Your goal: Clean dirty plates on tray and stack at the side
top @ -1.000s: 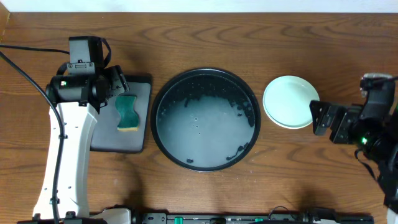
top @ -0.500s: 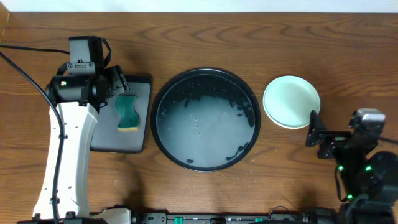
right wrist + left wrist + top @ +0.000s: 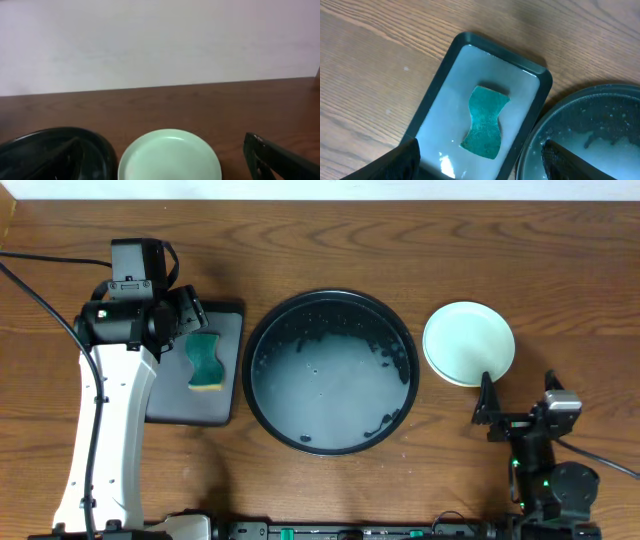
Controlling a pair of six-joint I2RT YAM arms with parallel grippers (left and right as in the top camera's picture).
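— What is at the frame's left?
— The left gripper (image 3: 480, 145), jaws apart and empty, above a teal sponge (image 3: 205, 360) on a grey rectangular tray (image 3: 225, 385); centre, the large round black tray (image 3: 247, 370) holds foamy water.
— And right?
— Pale mint round plastic plates (image 3: 468, 343), stacked just beside it; lower right, the right gripper (image 3: 162, 140), jaws wide, empty.

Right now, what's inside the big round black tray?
Cloudy soapy water with foam specks lies in the black tray. Nothing else shows in it. The milky water covers the tray's floor, so anything lying flat under it can't be seen.
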